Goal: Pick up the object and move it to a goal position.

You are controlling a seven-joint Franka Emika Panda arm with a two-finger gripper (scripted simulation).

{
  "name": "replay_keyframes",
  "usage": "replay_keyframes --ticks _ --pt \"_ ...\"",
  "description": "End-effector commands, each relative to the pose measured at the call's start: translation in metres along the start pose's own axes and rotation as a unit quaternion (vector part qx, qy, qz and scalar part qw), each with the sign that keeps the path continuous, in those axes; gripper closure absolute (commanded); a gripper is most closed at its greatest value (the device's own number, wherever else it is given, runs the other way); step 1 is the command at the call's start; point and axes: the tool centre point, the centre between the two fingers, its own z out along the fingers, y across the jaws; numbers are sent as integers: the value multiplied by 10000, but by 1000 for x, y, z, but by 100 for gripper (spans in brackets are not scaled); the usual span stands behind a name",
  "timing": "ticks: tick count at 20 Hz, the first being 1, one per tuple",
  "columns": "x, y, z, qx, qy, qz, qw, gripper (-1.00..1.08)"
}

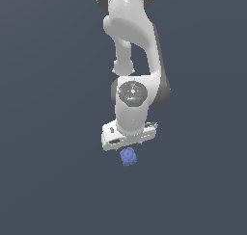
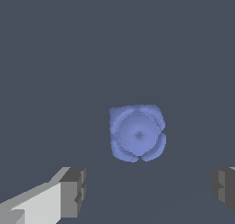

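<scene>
The object [image 1: 128, 157] is a small periwinkle-blue knobbly lump on the dark grey surface, just below the white gripper hand in the exterior view. In the wrist view the object [image 2: 137, 133] shows from above, roundish with bumpy lobes. My gripper [image 2: 147, 191] is open, its two grey fingertips [image 2: 73, 192] spread wide apart, and the lump lies ahead of the gap between them, touching neither. In the exterior view the fingers are hidden behind the hand [image 1: 128, 135].
The white arm [image 1: 132, 41] reaches down from the top of the exterior view. The flat dark grey surface [image 1: 48, 181] spreads all around with nothing else on it in view.
</scene>
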Motion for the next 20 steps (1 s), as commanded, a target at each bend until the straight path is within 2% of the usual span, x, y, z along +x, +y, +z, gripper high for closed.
replay_keyframes --ticks 1,9,15,20 --pt "7 1 11 15 -22 -131 9999 -92" --pt "16 3 31 47 -65 -345 9994 -92" --pt "16 3 33 49 -71 -349 9994 -92" --pt "16 3 51 49 -70 -353 9993 -92"
